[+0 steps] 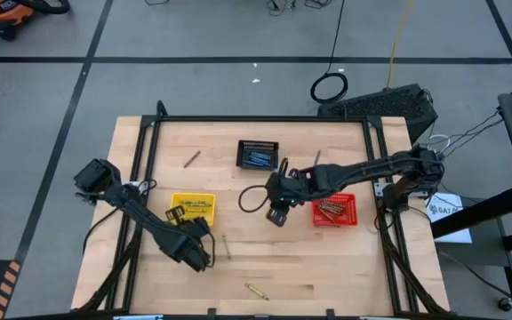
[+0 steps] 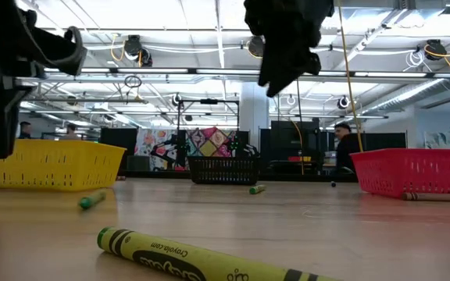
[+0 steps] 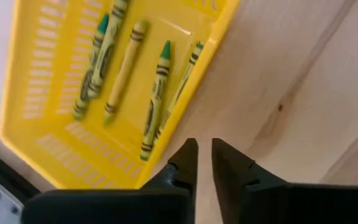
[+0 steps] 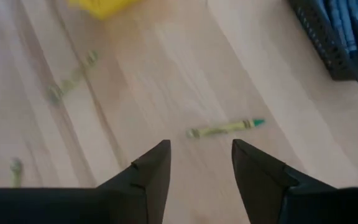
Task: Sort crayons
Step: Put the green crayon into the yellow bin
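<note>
High view: left gripper [image 1: 204, 258] narrowly parted, empty, near yellow basket [image 1: 193, 209] edge; right gripper [image 1: 276, 216] partly open, empty, above bare table [image 1: 345, 258].

Wooden table [image 1: 327, 267] with black frame. Yellow basket [image 1: 194, 206] left of centre, black basket [image 1: 258, 154] toward the far edge, red basket [image 1: 334, 212] on the right. Grey floor, black cable loop [image 1: 329, 87] beyond the table.
</note>
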You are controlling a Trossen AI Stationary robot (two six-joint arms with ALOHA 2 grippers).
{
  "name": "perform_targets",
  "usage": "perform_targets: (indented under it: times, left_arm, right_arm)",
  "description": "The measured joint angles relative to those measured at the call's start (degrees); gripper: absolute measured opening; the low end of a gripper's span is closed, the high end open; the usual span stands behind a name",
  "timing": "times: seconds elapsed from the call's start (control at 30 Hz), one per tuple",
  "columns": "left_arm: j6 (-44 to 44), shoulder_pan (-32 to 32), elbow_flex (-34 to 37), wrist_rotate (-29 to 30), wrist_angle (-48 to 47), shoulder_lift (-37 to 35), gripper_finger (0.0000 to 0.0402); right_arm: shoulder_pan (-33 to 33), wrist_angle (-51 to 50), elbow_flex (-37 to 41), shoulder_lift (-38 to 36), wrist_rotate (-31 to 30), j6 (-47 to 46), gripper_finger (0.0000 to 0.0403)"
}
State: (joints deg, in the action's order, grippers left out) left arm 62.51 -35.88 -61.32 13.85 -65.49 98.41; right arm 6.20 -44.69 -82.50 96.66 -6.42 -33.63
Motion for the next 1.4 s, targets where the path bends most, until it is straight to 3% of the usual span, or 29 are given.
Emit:
perform_targets:
  times: [0.3,0.67,1.0,1.4]
  left_arm:
    - [-10.51,0.88,-0.02,0.06,-0.14,-0.02,0.0082]
    - [-12.22,-3.63,-4.52,4.48,-5.09,-5.65,0.0083]
    - [-11.83,-7.52,-5.05,4.52,-5.42,-12.41,0.0083]
    - [-10.37,-7.65,-5.05,5.55,-3.77,-13.18,0.0083]
  right_arm:
    - [4.66,11.74,0.00,2.55,-10.16,-13.52,0.0162]
    - [8.51,25.15,0.00,13.55,-8.34,-20.59,0.0162]
    - [10.44,24.24,0.00,14.75,-7.47,-28.14,0.0162]
    - [12.30,14.31,0.00,16.89,-5.37,-34.38,0.0162]
